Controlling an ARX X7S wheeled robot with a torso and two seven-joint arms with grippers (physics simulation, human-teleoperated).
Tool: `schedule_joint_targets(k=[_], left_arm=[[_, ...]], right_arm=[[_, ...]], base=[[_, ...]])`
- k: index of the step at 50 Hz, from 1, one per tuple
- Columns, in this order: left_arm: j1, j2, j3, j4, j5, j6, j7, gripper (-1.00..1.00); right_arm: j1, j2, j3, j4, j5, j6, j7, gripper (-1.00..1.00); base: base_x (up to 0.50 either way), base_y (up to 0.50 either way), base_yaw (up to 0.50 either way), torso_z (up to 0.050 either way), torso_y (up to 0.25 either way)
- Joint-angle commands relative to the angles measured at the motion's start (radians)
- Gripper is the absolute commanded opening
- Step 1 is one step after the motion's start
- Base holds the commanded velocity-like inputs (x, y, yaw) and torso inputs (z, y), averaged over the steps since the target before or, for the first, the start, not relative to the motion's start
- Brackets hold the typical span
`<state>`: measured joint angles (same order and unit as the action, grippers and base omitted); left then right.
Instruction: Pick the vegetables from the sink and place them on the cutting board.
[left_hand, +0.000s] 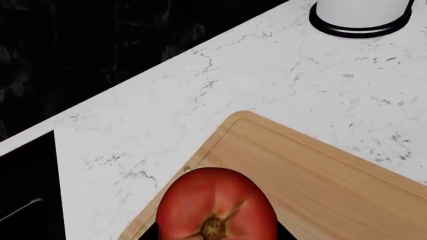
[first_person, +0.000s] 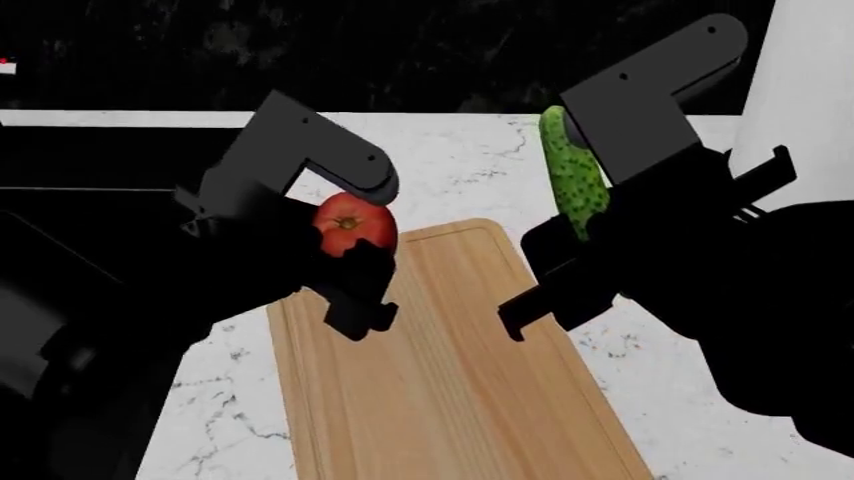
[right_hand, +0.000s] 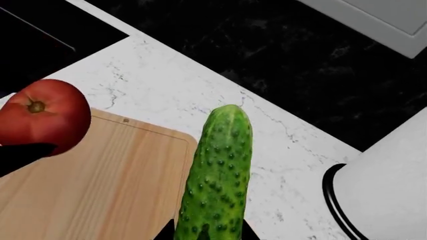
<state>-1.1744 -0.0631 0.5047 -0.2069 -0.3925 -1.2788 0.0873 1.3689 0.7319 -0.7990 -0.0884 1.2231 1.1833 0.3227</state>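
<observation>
A glossy red tomato (first_person: 352, 224) hangs over the far left corner of the light-wood cutting board (first_person: 441, 380), and my left gripper (first_person: 350, 245) is shut on it. The left wrist view has the tomato (left_hand: 215, 205) filling the space between the black jaws, with the board (left_hand: 333, 185) below it. My right gripper (first_person: 577, 222) is shut on the bumpy green cucumber (first_person: 571, 180), which sticks up above the board's far right edge. In the right wrist view the cucumber (right_hand: 217, 180) points away from the jaws, with the tomato (right_hand: 43, 114) off to one side. The sink is the dark area (first_person: 80, 215) at left.
White marble countertop (first_person: 454, 160) surrounds the board. A white cylindrical appliance with a black base (right_hand: 383, 185) stands close to the cucumber, on the right of the head view. The dark backsplash (first_person: 400, 50) rises behind the counter.
</observation>
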Motion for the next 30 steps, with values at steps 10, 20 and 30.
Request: schedule_joint_targets(k=[10, 20, 30], left_arm=[[0.032, 0.018, 0.045, -0.041, -0.009, 0.037, -0.02, -1.0], [0.051, 0.007, 0.053, -0.028, -0.027, 0.028, -0.037, -1.0], [0.076, 0.003, 0.077, -0.028, -0.037, 0.029, -0.047, -1.0]], right_arm=[[-0.006, -0.016, 0.023, -0.006, -0.051, 0.004, -0.024, -1.0], [-0.003, -0.02, 0.02, -0.006, -0.049, 0.004, -0.023, -1.0], [-0.004, -0.014, 0.026, -0.014, -0.037, 0.009, -0.012, -1.0]], base=[[0.0, 0.0, 0.0, 0.0, 0.0], [0.0, 0.0, 0.0, 0.0, 0.001], [0.0, 0.0, 0.0, 0.0, 0.0]])
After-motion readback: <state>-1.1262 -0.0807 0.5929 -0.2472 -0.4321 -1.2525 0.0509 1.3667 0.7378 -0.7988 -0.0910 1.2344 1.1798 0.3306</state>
